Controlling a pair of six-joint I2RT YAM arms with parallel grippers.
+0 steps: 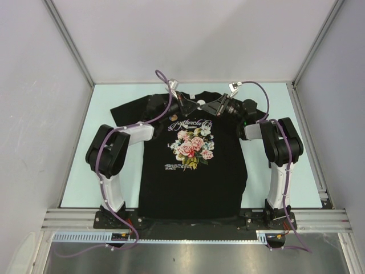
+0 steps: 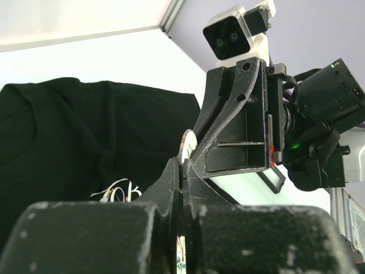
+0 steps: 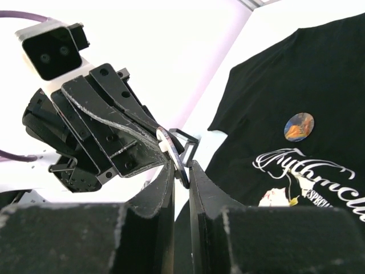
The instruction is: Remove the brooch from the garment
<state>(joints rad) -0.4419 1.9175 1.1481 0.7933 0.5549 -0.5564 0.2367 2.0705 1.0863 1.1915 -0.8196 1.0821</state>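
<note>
Above the garment's collar, the left fingers clamp the brooch by its disc while the right fingers pinch its pin. A round badge sits on the garment's chest.

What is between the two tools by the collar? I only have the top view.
Observer: The left tool is shut on a round brooch, held edge-on, no fabric on it.
Operator: And the other arm?
Observer: The right tool has its fingers narrowly apart around the brooch's wire clasp; a pinch I cannot confirm.
Operator: Anything else pinned on?
Observer: A second brooch, round with an orange-and-blue picture, on the T-shirt above the lettering.
</note>
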